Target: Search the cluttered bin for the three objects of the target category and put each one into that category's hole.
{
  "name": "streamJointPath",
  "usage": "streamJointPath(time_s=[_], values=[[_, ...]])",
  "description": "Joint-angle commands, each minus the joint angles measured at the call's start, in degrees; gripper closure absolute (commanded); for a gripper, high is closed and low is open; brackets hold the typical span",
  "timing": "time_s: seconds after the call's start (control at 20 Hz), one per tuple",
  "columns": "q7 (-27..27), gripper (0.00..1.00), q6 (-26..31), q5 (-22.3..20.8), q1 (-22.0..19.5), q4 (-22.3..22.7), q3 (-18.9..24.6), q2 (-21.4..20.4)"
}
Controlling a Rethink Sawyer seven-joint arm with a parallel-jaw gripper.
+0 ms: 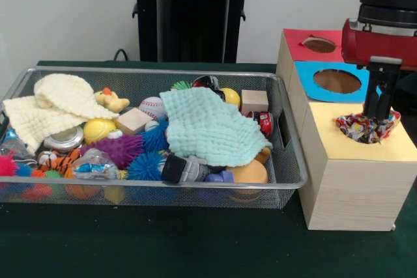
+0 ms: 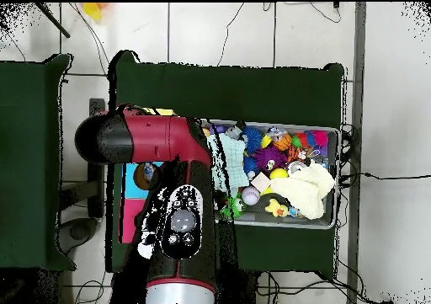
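1. Dark green cloth covers the tabletop (image 1: 195,245), with a pale wall behind.
2. A wire mesh bin (image 1: 287,180) holds soft and hard clutter: a waffle-textured mint cloth (image 1: 212,128), a cream knitted cloth (image 1: 52,105), spiky rubber balls in purple (image 1: 120,150) and blue, a baseball (image 1: 152,107), a plain wooden cube (image 1: 254,101) and a yellow rubber duck (image 1: 111,100).
3. At 3 o'clock from the bin stands a wooden box (image 1: 352,187) with red, blue and yellow top panels, each panel cut with a round hole.
4. The end effector (image 1: 379,116) points straight down over the yellow panel's hole.
5. A crinkly, multicoloured wrapper bundle (image 1: 365,128) sits in that hole, directly under the end effector and touching it.
6. Its fingers are buried in the bundle; I cannot tell whether they grip it.
7. From overhead, the red arm (image 2: 160,141) hides most of the box.
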Motion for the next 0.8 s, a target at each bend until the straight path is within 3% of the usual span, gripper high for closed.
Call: streamJointPath(time_s=[0.05, 0.4, 0.8], values=[[7.7, 1.0, 1.2, 0.2, -0.3, 4.7, 2.6, 1.2], [9.6, 1.0, 1.5, 0.2, 1.7, 7.0, 1.1, 1.1], [7.5, 1.0, -0.7, 0.0, 0.4, 8.2, 2.4, 1.7]])
